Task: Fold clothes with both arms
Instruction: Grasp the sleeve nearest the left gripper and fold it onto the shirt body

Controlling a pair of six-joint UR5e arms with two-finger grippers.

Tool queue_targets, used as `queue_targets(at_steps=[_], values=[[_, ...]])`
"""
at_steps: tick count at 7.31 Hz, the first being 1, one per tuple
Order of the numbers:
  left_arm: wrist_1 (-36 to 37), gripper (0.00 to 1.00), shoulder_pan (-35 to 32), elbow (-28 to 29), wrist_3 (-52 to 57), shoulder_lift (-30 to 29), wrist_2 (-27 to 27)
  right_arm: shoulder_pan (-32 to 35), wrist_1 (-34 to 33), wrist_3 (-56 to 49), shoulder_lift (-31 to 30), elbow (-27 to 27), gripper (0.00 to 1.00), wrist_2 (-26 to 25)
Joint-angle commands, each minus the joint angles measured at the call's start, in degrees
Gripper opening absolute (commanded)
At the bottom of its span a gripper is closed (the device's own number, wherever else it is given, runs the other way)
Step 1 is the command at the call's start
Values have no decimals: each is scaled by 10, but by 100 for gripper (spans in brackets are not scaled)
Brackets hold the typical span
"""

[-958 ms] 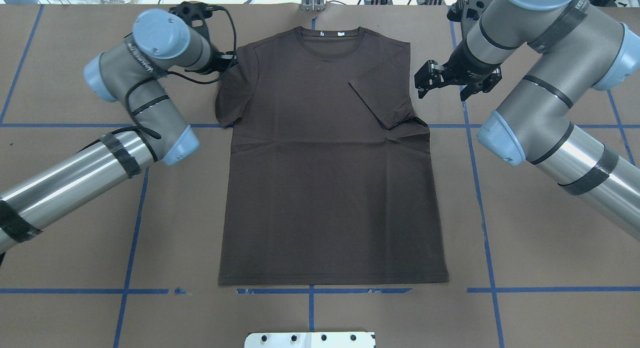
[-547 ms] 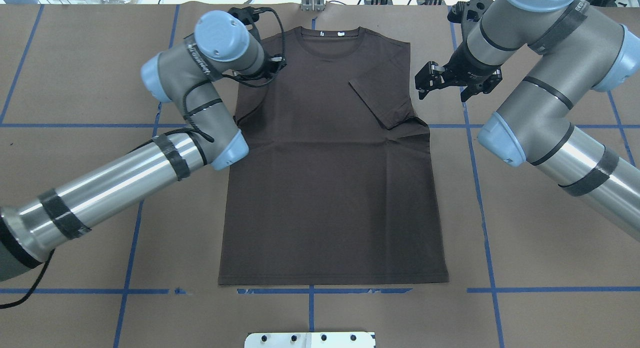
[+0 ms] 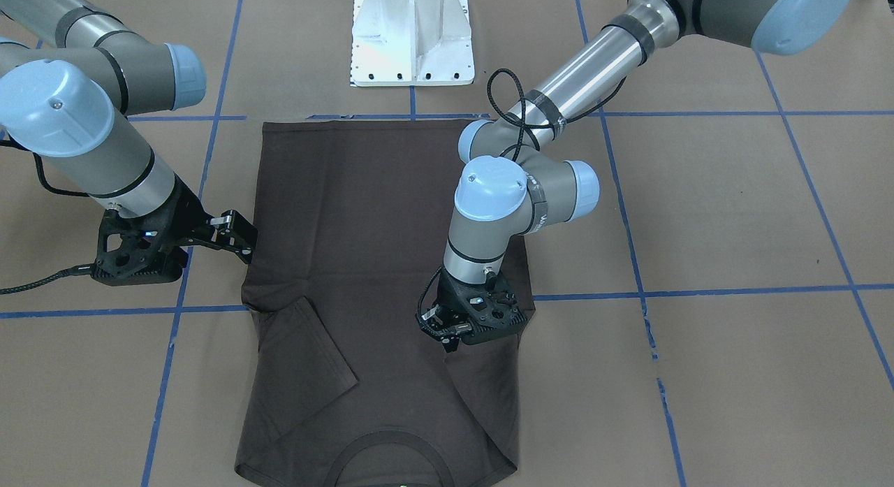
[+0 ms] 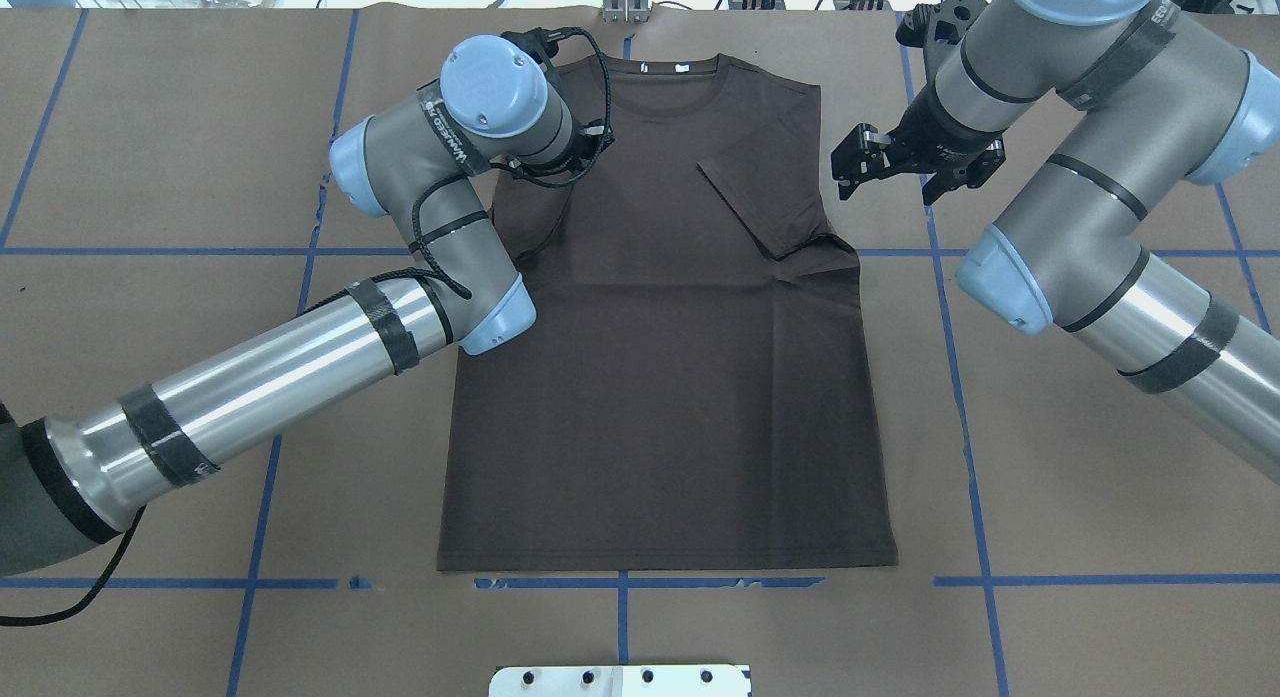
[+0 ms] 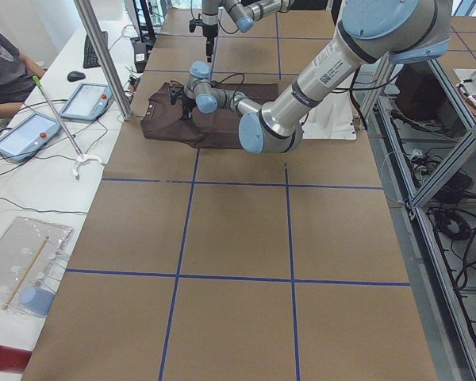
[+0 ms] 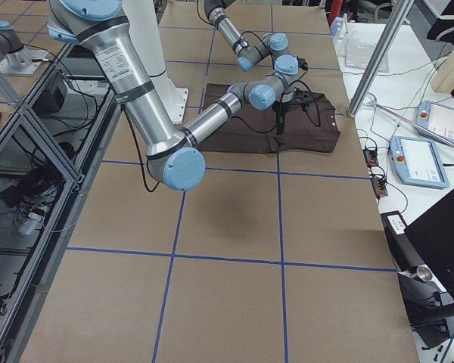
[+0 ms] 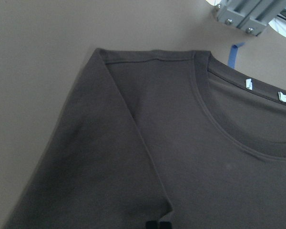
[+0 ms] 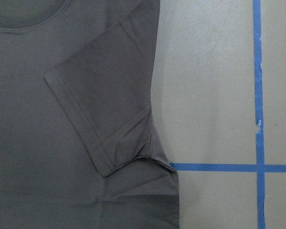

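T-shirt lies flat on the counter. Its long axis runs from the hem, near the robot, to the collar at the far side.

On the left, the left hand is low over the shoulder area, just inside the left edge of the cloth. In the wrist view its fingertips stand close together at the hem of the left sleeve, so I judge that it is clenched on this sleeve. The pinch is at the border of the picture, so this is not fully sure. The sleeve is turned inward over the chest, and its crease goes slantwise down from the shoulder seam. The place where it should rest lies to the right of the hand, toward the middle of the cloth and a little below the collar.

In the middle the body is smooth, with only light wrinkles across the chest.

On the right, the right sleeve is already folded in and lies flat on the chest. The right hand hangs just beside the right edge, not touching the cloth, with fingers spread and holding nothing.

The left hand is therefore the nearer one for the coming move. I think it needs to lower the sleeve and let go, so that both sides match.
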Motion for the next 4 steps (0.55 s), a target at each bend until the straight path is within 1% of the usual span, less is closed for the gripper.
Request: queue_targets(at_steps=[1,3,4], values=[[-6,0,5,3,-1,-8,0,1,1,-3,-2,-3,100,-1],[-8,0,5,8,-1,-14,0,0,1,-3,-2,-3,100,-2],[-31,0,5,22,-1,-14,1,1,1,-3,-2,-3,100,-2]])
